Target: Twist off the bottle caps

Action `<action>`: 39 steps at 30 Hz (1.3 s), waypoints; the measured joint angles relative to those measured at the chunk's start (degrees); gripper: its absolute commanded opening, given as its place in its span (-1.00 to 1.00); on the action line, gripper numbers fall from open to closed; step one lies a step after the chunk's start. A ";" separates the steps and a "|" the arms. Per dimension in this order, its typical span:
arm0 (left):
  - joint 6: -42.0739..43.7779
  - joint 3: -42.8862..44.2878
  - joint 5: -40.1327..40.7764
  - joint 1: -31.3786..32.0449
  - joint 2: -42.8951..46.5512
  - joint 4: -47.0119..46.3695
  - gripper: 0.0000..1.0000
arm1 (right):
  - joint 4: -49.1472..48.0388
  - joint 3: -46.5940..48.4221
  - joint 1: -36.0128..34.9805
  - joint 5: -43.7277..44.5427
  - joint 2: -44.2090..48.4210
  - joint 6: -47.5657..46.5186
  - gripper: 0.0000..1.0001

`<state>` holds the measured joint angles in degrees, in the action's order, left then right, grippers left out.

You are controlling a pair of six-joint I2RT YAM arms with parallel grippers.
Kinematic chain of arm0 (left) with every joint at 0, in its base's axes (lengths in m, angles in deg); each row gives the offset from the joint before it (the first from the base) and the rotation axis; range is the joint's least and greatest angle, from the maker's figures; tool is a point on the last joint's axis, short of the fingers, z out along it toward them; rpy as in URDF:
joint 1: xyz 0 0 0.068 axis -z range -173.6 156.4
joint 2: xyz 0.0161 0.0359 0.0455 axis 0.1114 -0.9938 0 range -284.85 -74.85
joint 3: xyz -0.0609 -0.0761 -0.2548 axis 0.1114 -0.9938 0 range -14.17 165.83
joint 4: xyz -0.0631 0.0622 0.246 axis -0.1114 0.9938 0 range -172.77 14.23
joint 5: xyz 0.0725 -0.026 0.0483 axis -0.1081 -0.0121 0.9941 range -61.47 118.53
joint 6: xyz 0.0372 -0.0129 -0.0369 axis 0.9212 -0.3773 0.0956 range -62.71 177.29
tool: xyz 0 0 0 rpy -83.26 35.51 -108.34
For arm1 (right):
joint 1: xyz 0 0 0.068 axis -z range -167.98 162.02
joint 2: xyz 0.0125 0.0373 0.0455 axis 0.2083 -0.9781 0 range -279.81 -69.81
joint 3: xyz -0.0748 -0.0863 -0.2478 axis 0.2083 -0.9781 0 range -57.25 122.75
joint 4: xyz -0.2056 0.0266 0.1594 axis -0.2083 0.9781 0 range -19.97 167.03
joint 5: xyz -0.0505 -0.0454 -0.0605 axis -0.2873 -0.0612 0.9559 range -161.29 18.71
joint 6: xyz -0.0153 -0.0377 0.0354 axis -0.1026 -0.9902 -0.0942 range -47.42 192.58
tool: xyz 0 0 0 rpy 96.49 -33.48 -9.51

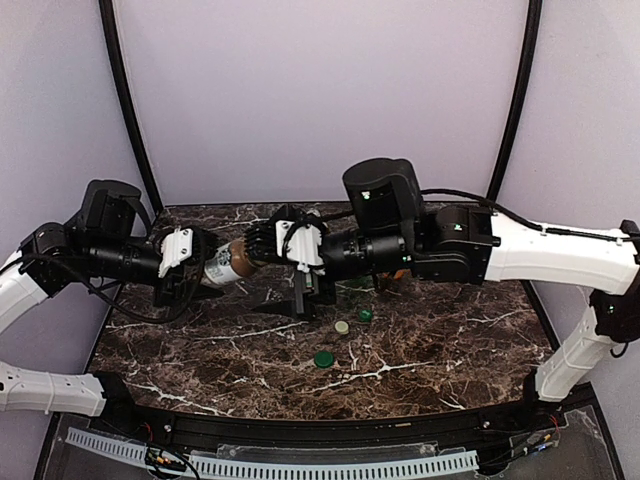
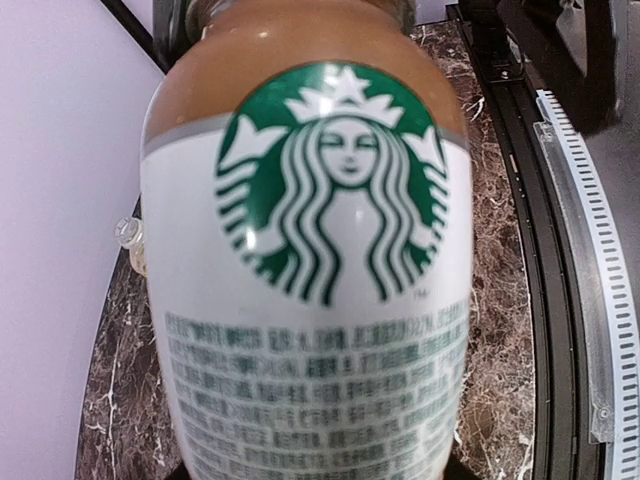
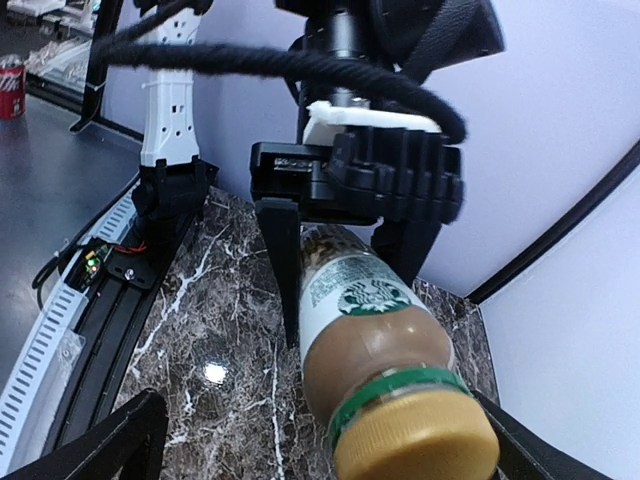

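A slim bottle (image 1: pixel 235 262) with brown liquid, a white label with a green logo and a tan cap (image 3: pixel 415 440) hangs level above the table. My left gripper (image 1: pixel 205 265) is shut on its lower body; its black fingers (image 3: pixel 283 262) show on either side of the bottle in the right wrist view. The label fills the left wrist view (image 2: pixel 320 330). My right gripper (image 3: pixel 325 430) is open, its jaws spread wide on both sides of the cap, with the cap close to the right-hand finger (image 3: pixel 520 450). The other bottles are mostly hidden.
Three loose caps lie on the marble table (image 1: pixel 450 340): a large green one (image 1: pixel 323 358), a small green one (image 1: pixel 365 314) and a pale one (image 1: pixel 342 327). Something orange (image 1: pixel 398 271) peeks from under the right arm. A clear bottle top (image 2: pixel 128 235) shows behind the held bottle.
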<state>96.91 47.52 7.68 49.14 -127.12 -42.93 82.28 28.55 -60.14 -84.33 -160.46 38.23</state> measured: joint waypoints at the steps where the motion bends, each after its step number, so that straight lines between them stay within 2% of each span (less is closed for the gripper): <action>1: 0.17 -0.37 0.63 -0.15 0.35 -0.81 -0.61 | -0.42 -0.83 0.13 0.17 1.09 1.68 0.97; 4: 0.68 -1.44 4.09 -0.17 0.98 -3.67 -0.61 | -1.81 -1.27 1.07 1.90 3.61 10.69 0.97; 7: 2.60 -2.73 10.05 -0.26 1.03 -8.20 -0.61 | -2.84 1.51 4.39 3.02 3.63 26.82 0.91; 11: 9.57 -6.75 22.62 -0.22 1.03 -20.70 -0.61 | -4.79 3.37 12.20 1.33 2.12 49.55 0.88; 15: 17.40 -10.95 32.11 -0.11 1.03 -32.24 -0.61 | -5.01 5.64 14.53 -0.13 -2.49 61.46 0.88; 20: 23.10 -11.65 37.20 0.24 1.09 -39.71 -0.61 | -5.46 9.03 14.14 -4.55 -7.23 66.45 0.85; 24: 24.83 -11.65 38.51 0.28 1.22 -42.07 -0.61 | -6.91 12.13 14.36 -7.63 -8.96 68.48 0.73; 26: 25.31 -11.67 38.80 0.28 1.25 -42.56 -0.61 | -8.00 12.94 14.64 -9.38 -9.33 69.59 0.63; 29: 25.73 -11.72 38.93 0.28 1.25 -43.04 -0.61 | -9.03 13.68 14.93 -11.04 -10.05 70.40 0.35; 33: 25.77 -11.87 38.95 0.31 1.25 -43.17 -0.62 | -9.70 14.21 15.21 -12.57 -11.28 71.17 0.23; 35: 25.79 -11.98 38.95 0.31 1.25 -43.17 -0.62 | -9.70 14.27 15.23 -13.07 -11.72 71.47 0.21; 39: 25.81 -12.17 38.93 0.52 1.29 -43.19 -0.63 | -9.68 14.27 15.28 -13.73 -12.02 71.69 0.29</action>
<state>122.72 35.35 46.61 49.66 -125.83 -86.12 72.59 42.82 -44.86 -98.05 -172.48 109.92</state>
